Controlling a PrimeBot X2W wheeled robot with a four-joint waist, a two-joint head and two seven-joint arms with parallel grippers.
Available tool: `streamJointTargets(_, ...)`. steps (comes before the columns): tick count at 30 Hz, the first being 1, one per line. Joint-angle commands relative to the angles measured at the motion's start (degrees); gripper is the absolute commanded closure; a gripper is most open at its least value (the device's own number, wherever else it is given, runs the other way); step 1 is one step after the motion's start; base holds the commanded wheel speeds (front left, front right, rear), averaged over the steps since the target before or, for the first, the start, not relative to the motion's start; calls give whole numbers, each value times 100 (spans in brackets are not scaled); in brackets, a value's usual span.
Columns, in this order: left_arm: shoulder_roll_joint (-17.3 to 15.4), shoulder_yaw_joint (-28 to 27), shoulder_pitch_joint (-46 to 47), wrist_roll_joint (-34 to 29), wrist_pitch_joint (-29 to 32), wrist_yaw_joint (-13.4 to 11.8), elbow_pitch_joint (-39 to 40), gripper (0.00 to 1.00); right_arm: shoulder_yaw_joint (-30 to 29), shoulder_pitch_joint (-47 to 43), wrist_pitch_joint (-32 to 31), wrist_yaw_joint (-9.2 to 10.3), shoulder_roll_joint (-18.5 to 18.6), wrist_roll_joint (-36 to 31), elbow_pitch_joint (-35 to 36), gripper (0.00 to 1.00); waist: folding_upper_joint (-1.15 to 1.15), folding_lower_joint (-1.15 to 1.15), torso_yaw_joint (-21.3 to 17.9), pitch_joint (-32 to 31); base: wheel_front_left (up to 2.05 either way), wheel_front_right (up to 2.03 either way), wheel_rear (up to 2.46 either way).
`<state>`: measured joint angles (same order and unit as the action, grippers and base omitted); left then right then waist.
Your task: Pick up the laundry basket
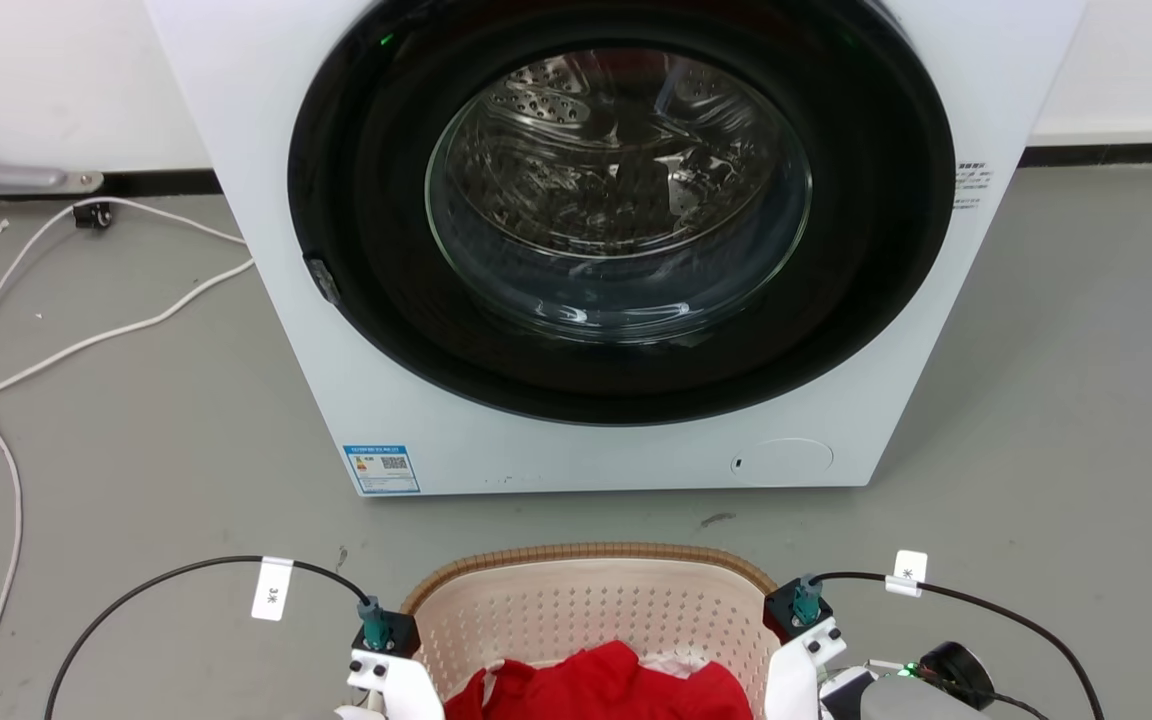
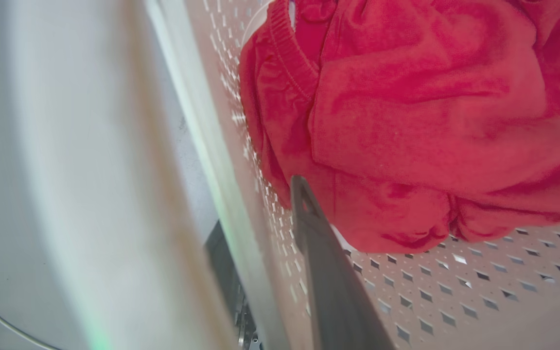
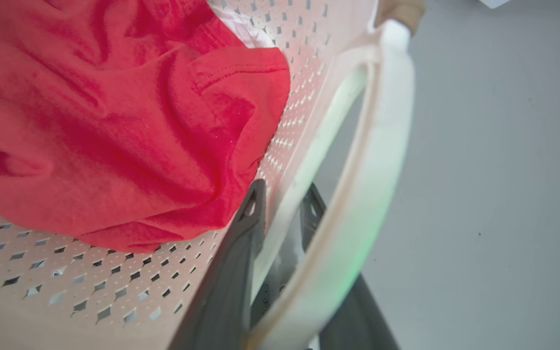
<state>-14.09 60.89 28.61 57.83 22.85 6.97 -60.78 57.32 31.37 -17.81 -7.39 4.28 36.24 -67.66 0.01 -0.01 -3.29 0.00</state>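
The laundry basket [image 1: 591, 600] stands on the floor at the bottom centre of the head view, cream with perforated walls and a brown rim, holding red clothing [image 1: 601, 685]. My two wrists flank it, one at each side. In the left wrist view my left gripper [image 2: 260, 209] straddles the basket's side wall [image 2: 241, 194], one finger [image 2: 319, 253] inside and the other outside, closed on it beside the blurred white handle [image 2: 90, 170]. My right gripper [image 3: 284, 190] clamps the opposite wall [image 3: 304, 160] the same way, with the white handle [image 3: 382, 146] looping over its outer finger.
A white front-loading washing machine [image 1: 416, 330] with its round dark door shut stands just beyond the basket. White cables [image 1: 86, 340] trail over the grey floor at the left. A small black device [image 1: 951, 665] with a cable lies at the lower right.
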Motion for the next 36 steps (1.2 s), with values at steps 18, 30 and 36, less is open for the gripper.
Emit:
streamJointTargets(18, 21, 656, 21, 547, 181, 92, 93, 100, 968, 72, -197, -18, 166, 918, 222, 100, -1, 1, -34, -260, 0, 0, 0)
streamJointTargets(30, 28, 914, 90, 762, 48, 92, 48, 100, 1362, 158, -122, -19, 169, 1271, 156, 100, -1, 1, -47, -278, 0, 0, 0)
streamJointTargets(36, 27, 1015, 129, 848, 10, 93, 41, 100, 1470, 171, -87, -19, 183, 1366, 124, 100, -1, 1, -43, -273, 0, 0, 0)
